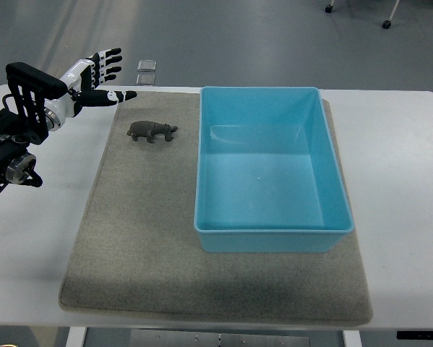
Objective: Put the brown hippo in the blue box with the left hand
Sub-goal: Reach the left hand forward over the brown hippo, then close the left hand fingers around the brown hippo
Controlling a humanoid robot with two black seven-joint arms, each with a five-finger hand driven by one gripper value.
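A small brown hippo (152, 131) stands on the grey mat (144, 238), just left of the blue box (272, 225). The box is open-topped and empty, on the mat's right half. My left hand (102, 76) is raised over the table's far left corner, up and to the left of the hippo and apart from it. Its fingers (109, 66) are spread and hold nothing; the thumb points right toward the mat's edge.
The white table (404, 188) carries the mat. Two small clear squares (147, 71) lie beyond the table's far edge. Chair castors (384, 23) show on the floor at the top right.
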